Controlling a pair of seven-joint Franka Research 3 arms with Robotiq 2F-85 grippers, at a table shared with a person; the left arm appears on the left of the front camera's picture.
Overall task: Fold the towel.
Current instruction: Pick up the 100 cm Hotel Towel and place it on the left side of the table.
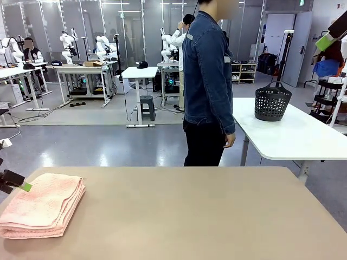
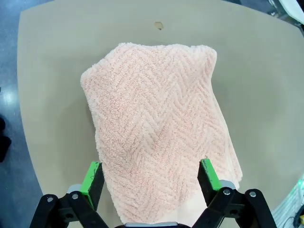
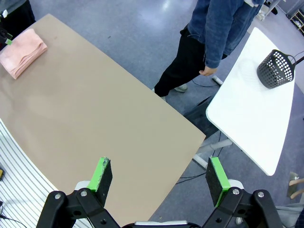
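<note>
The towel lies folded into a thick salmon-pink stack at the left end of the tan table. The left wrist view looks down on its herringbone top. My left gripper is open, its green pads spread either side of the towel's near end, holding nothing. From the front it sits at the towel's left edge. My right gripper is open and empty, high above the table's right side, far from the towel.
A person in a denim jacket stands at the table's far edge with hands down. A dark basket sits on a white table behind to the right. Bare tan tabletop stretches right of the towel.
</note>
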